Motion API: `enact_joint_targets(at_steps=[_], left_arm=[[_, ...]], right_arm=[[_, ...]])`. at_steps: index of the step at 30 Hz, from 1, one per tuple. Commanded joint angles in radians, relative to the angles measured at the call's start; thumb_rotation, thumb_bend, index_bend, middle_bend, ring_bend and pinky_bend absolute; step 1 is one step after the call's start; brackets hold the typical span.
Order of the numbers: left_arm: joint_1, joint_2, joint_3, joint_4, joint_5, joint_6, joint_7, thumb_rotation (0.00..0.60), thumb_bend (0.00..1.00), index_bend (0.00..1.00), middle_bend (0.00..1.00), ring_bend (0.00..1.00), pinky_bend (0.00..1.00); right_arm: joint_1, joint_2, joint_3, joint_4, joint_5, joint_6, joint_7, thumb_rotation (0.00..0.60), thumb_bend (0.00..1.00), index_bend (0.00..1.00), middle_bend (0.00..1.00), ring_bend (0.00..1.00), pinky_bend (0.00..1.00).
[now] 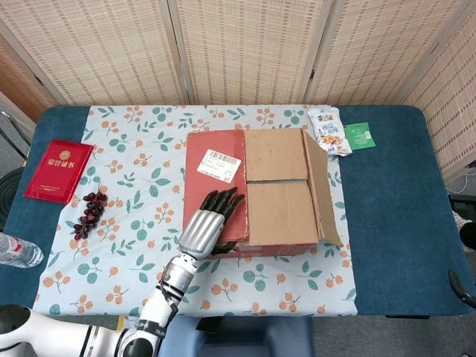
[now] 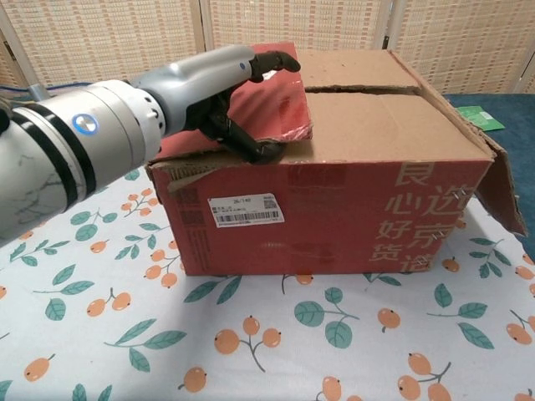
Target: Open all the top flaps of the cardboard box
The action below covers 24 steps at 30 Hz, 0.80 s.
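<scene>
Left hand (image 1: 208, 223) lies on the red flap (image 1: 216, 182) of the cardboard box (image 1: 275, 193), reaching in from about seven o'clock of the box in the head view. Its dark fingers (image 1: 223, 201) rest spread on top of the flap, while the thumb (image 2: 255, 149) hooks under the flap's near edge in the chest view, so the hand (image 2: 226, 92) pinches that flap between thumb and fingers. The flap (image 2: 267, 104) looks slightly raised at its near corner (its torn edge stands just clear of the box wall below it).

The box sits at the middle of the table (image 1: 394, 223), on a tablecloth (image 1: 134, 186) printed with leaves and orange fruit. Its two brown inner flaps (image 1: 279, 186) lie flat and shut, meeting along a seam that runs from nine to three o'clock. A fourth flap (image 1: 323, 190), on the three o'clock side, hangs folded outward and down. A white shipping label (image 1: 221, 165) is stuck on the red flap.

At nine o'clock from the box, well apart, lie a bunch of dark grapes (image 1: 89, 216) and a red booklet (image 1: 58, 171); a plastic bottle (image 1: 18, 251) shows at the table's edge around eight o'clock. At one o'clock, a snack bag (image 1: 327, 132) lies just beside the box corner, with a green packet (image 1: 359, 136) near it. Of the right hand, only a dark finger shows at the right edge of the head view.
</scene>
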Motion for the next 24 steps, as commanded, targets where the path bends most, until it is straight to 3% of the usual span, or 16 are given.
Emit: enact_joint_targets(at_steps=[1, 11, 24], left_arm=[[0.0, -0.001, 0.011, 0.016, 0.035, 0.023, -0.005, 0.6, 0.42, 0.0, 0.0, 0.0, 0.0], [0.028, -0.023, 0.069, 0.048, 0.276, 0.179, 0.026, 0.6, 0.42, 0.0, 0.0, 0.0, 0.0], [0.085, 0.019, 0.045, -0.004, 0.414, 0.29, 0.061, 0.6, 0.42, 0.0, 0.0, 0.0, 0.0]], right_arm=[[-0.001, -0.001, 0.0, 0.0, -0.002, 0.0, -0.004, 0.6, 0.43, 0.0, 0.0, 0.0, 0.0], [-0.003, -0.003, 0.0, -0.006, -0.011, -0.006, -0.018, 0.6, 0.43, 0.0, 0.0, 0.0, 0.0], [-0.001, -0.003, -0.006, -0.017, -0.028, -0.02, -0.045, 0.6, 0.43, 0.0, 0.0, 0.0, 0.0]])
